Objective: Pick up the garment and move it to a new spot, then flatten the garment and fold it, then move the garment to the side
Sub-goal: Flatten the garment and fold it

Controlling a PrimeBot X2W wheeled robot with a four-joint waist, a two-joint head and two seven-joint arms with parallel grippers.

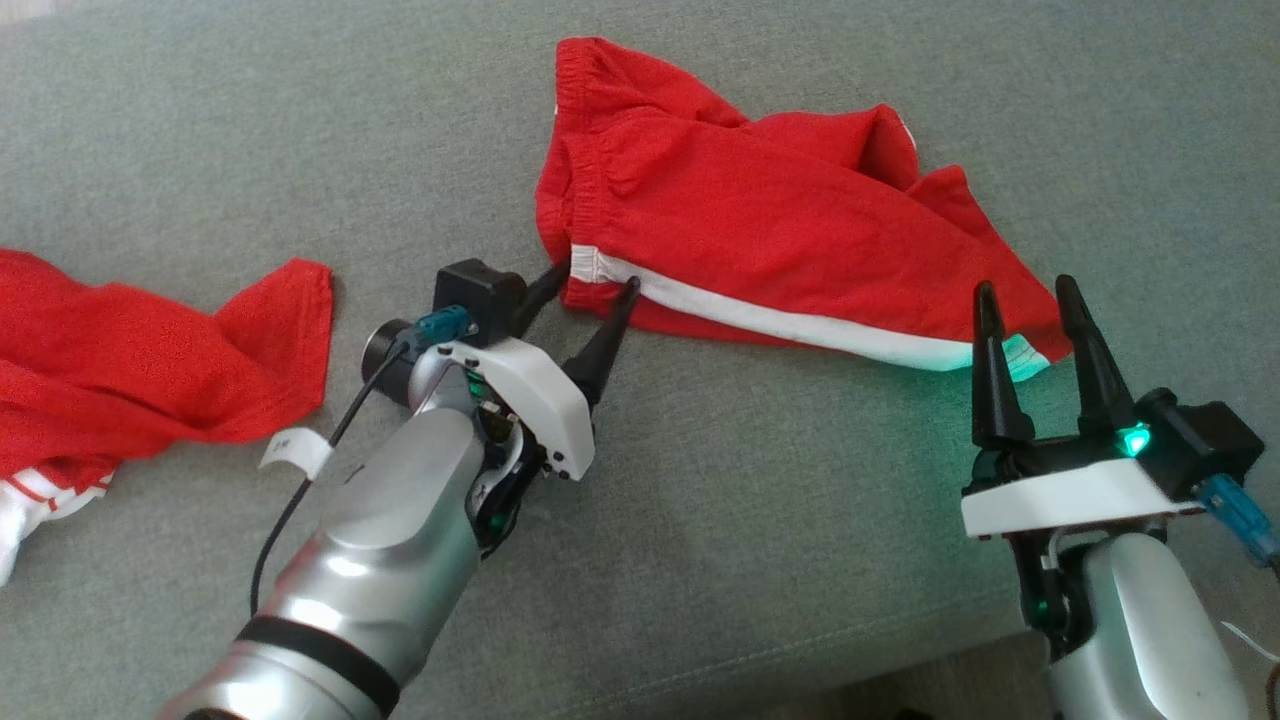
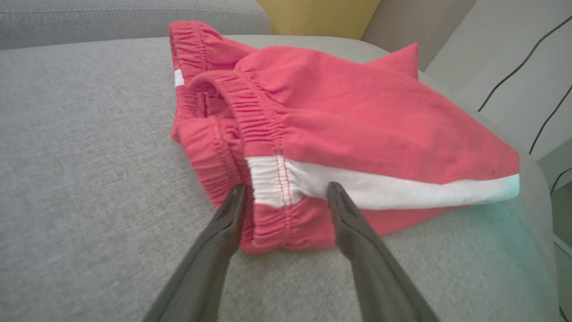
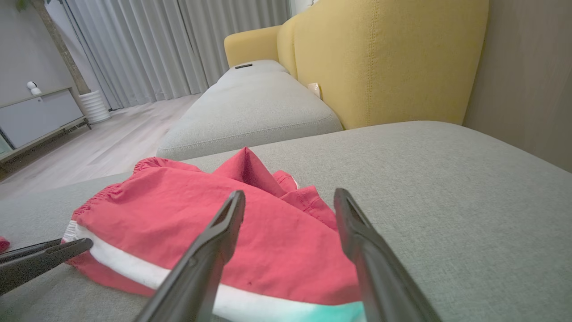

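Red shorts with a white side stripe lie crumpled on the grey sofa cushion. My left gripper is open, its two fingertips straddling the elastic waistband corner where the stripe begins. In the left wrist view the waistband sits between the tips of that gripper, which touch or nearly touch the cloth. My right gripper is open at the shorts' leg hem, near the stripe's far end. In the right wrist view its fingers frame the red shorts, with nothing gripped.
A second red garment with white trim lies at the cushion's left. The cushion's front edge runs along the bottom right. A yellow sofa back and another grey cushion lie beyond. Cables hang off the right side.
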